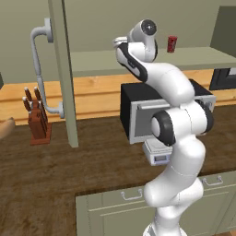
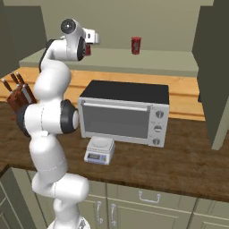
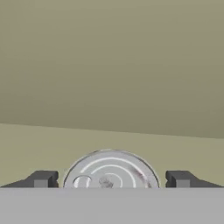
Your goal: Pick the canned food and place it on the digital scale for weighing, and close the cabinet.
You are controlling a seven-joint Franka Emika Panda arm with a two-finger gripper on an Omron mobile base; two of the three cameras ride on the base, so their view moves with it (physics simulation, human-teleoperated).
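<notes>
Hand view, canned food (image 3: 111, 171) half cut off

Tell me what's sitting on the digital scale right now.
Nothing is seen on the digital scale; its platform looks bare. The canned food sits between the open jaws, up on the cabinet shelf.

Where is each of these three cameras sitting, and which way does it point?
Left base view: behind the arm's left, facing the wooden counter; white arm at right, open olive-grey cabinet door.
Right base view: behind its right; arm at left, silver-and-black toaster oven.
Hand view: on the hand, over the squat silver-topped can.
Both base views share the small white-grey scale.
</notes>
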